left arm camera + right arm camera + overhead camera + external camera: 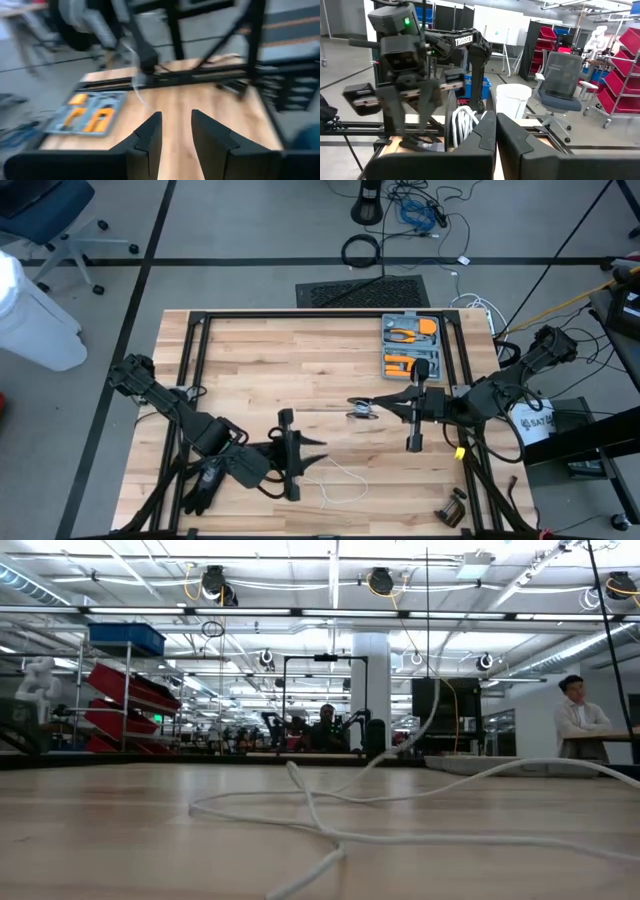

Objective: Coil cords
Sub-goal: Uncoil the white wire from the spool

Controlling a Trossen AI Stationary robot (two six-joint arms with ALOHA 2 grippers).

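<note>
Right tool (362, 408) pinches a coiled cord bundle (464, 125) above the table (300, 360); left tool (175, 131), fingers spread, likely must next gather the loose white cord (340, 485).

Robotics lab or workshop: open hall, ceiling cable reels (213, 581), red parts bins (125, 690) on shelving, other robot rigs (325, 725).

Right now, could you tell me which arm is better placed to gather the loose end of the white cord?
Probably left: the left gripper is open, just beside the loose white cord. The right gripper is shut on the coiled part.
</note>
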